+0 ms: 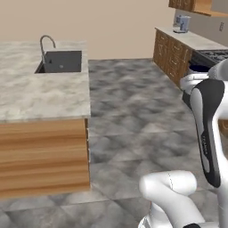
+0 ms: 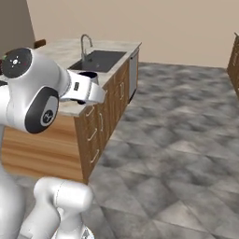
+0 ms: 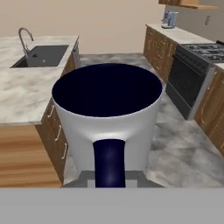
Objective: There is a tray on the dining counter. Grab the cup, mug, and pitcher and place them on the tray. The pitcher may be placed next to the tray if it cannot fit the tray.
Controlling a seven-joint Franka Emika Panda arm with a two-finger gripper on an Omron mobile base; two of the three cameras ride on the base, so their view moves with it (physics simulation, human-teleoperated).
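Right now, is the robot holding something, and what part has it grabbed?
Yes. Its pincer is shut on the mug, gripping it by the dark handle, with the mug's open top facing the hand camera.

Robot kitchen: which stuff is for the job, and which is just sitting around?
For the job:
- mug, held in the shut hand
- dining counter

Just there:
- sink and faucet
- stove
- wall counter with a small appliance
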